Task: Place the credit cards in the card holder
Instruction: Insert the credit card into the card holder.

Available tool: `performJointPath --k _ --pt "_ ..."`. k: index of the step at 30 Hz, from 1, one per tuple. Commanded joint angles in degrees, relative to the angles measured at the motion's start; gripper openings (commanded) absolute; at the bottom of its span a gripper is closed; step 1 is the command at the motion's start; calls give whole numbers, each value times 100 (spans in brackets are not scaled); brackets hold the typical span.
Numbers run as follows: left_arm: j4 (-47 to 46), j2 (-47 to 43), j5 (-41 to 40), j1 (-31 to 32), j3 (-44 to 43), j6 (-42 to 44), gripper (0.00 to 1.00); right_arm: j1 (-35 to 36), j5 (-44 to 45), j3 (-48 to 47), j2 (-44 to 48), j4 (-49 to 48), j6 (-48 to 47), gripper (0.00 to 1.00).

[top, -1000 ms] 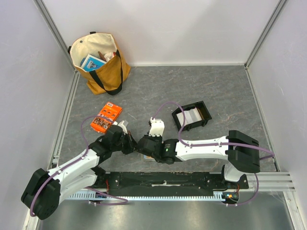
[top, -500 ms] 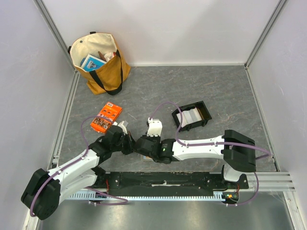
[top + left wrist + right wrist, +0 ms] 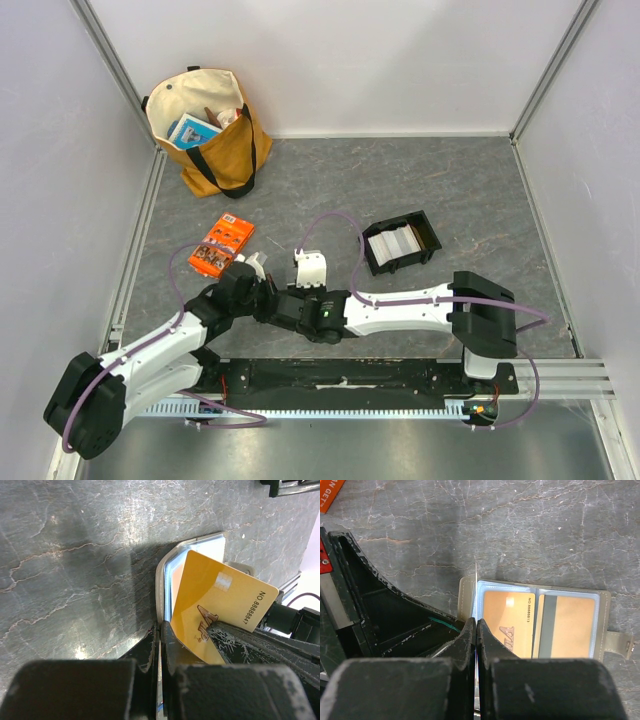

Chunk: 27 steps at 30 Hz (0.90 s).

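Yellow card (image 3: 220,605) stands upright at the card holder's (image 3: 604,617) edge
Right gripper (image 3: 476,627) squeezes it tight; left gripper (image 3: 160,630) pinches the holder's rim.

Arms converge low; left tool (image 3: 160,630) and right tool (image 3: 476,622) both pinched shut.

The olive-grey card holder (image 3: 465,596) lies open and flat at the lower centre of the right wrist view, with two tan cards (image 3: 507,620) behind its clear pockets. A yellow card (image 3: 215,605) stands tilted on edge over its left end. A stack of pale cards (image 3: 393,241) lies just right of centre in the top view.
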<state>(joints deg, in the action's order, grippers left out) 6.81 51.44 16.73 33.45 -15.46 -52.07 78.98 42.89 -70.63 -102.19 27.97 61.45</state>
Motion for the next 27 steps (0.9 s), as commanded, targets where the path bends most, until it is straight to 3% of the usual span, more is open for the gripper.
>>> performJointPath --k 1,19,27 --pt "-189 -134 120 -23 -1 -154 2 39 351 -293 -81 200 -19 0" --pt "-153 -187 102 -23 35 -145 2 135 861 -873 -293 1579 236 0" --pt "-153 -143 102 -23 35 -119 2 135 949 -558 -82 1949 499 0"
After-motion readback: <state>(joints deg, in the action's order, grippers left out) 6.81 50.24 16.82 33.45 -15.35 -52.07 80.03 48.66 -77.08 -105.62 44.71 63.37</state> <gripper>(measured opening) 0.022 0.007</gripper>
